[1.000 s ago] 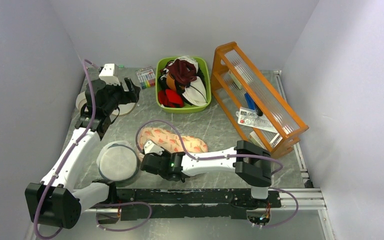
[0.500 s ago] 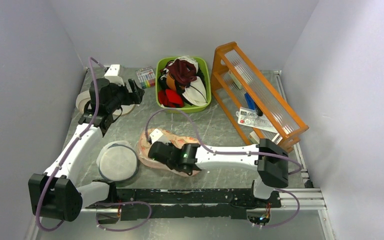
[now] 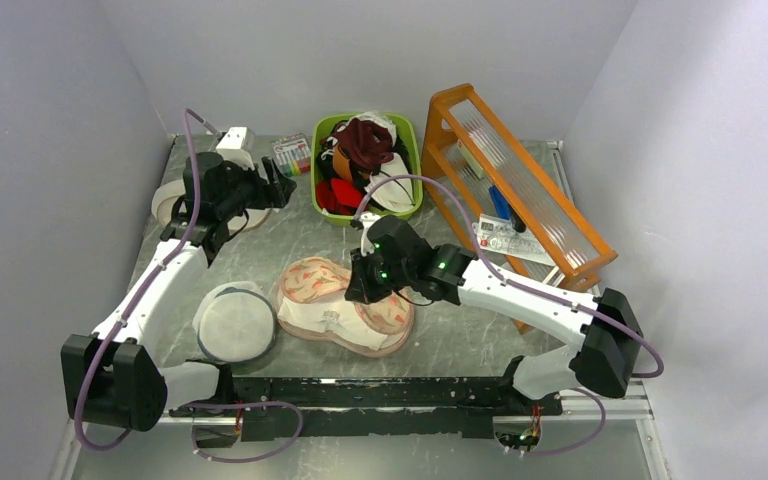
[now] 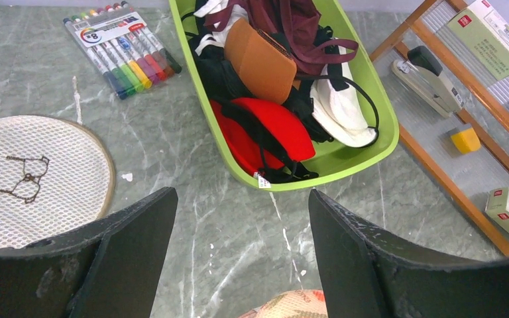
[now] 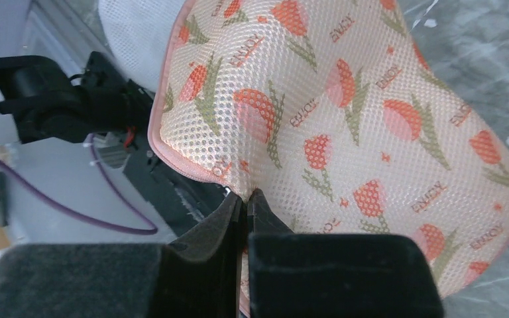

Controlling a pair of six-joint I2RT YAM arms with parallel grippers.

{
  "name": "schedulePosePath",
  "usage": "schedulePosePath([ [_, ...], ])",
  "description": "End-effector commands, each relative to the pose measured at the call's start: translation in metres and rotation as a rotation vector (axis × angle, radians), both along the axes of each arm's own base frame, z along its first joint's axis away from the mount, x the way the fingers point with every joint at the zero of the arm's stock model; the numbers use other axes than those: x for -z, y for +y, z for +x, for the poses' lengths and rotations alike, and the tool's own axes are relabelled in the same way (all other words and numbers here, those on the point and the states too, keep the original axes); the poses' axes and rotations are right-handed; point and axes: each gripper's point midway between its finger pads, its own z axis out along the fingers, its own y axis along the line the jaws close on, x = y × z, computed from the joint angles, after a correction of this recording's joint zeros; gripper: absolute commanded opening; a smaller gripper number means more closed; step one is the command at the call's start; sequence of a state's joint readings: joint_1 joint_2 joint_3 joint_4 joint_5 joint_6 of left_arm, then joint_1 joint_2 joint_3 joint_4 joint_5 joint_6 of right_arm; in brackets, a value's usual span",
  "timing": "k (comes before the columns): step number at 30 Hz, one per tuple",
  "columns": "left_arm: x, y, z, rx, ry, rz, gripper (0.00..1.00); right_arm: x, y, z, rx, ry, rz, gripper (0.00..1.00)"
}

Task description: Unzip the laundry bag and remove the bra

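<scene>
Having risen since a moment ago, the right arm now reaches in over the laundry bag (image 3: pixel 312 279). The bag lies spread wider on the counter (image 3: pixel 440 340), just beside the round mesh disc (image 3: pixel 232 323), with a white inner layer showing along its near side. The right hand (image 3: pixel 353 290) is pinched tight on the bag's pink-edged rim, fingers pressed together, while the left hand (image 3: pixel 276 186) hangs spread wide above the counter near the green bin (image 4: pixel 331 173).
</scene>
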State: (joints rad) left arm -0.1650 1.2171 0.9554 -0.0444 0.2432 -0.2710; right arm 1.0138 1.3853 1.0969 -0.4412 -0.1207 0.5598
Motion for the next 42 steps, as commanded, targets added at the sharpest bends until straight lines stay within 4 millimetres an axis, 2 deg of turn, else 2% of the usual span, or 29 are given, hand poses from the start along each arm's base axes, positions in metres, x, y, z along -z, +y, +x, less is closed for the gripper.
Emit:
schedulePosePath([
  [1, -0.017, -0.006, 0.002, 0.030, -0.030, -0.028, 0.83, -0.013, 0.005, -0.015, -0.028, 0.139, 0.125, 0.00],
  [3, -0.017, -0.005, 0.002, 0.029, -0.030, -0.028, 0.83, -0.012, 0.001, -0.012, 0.004, 0.156, 0.126, 0.00],
  [6, -0.018, -0.006, 0.001, 0.035, -0.031, -0.033, 0.83, 0.000, -0.012, 0.000, 0.102, 0.150, 0.065, 0.00],
  [10, -0.019, -0.006, 0.000, 0.035, -0.038, -0.030, 0.83, 0.017, -0.045, 0.022, 0.294, 0.121, -0.046, 0.00],
  [13, -0.022, -0.005, 0.000, 0.032, -0.045, -0.028, 0.83, 0.023, -0.069, 0.035, 0.412, 0.082, -0.121, 0.00],
  [18, -0.026, -0.005, -0.002, 0.031, -0.060, -0.029, 0.83, 0.036, -0.101, 0.044, 0.518, 0.063, -0.210, 0.00],
  [24, -0.023, -0.009, -0.002, 0.049, -0.049, -0.040, 0.82, 0.030, -0.118, 0.041, 0.544, 0.033, -0.239, 0.00],
  [26, -0.022, -0.010, -0.002, 0.052, -0.046, -0.041, 0.82, 0.038, -0.127, 0.033, 0.532, 0.043, -0.270, 0.00],
  [31, -0.021, -0.011, -0.002, 0.055, -0.045, -0.038, 0.82, 0.036, -0.151, 0.032, 0.568, 0.008, -0.359, 0.00],
  [37, -0.021, -0.011, -0.002, 0.057, -0.047, -0.037, 0.82, 0.043, -0.198, 0.057, 0.668, -0.170, -0.600, 0.03],
  [40, -0.019, -0.011, -0.001, 0.055, -0.041, -0.030, 0.82, 0.035, -0.206, 0.071, 0.723, -0.239, -0.666, 0.06],
  [42, -0.018, -0.011, -0.001, 0.057, -0.037, -0.029, 0.82, 0.032, -0.213, 0.078, 0.754, -0.280, -0.705, 0.12],
])
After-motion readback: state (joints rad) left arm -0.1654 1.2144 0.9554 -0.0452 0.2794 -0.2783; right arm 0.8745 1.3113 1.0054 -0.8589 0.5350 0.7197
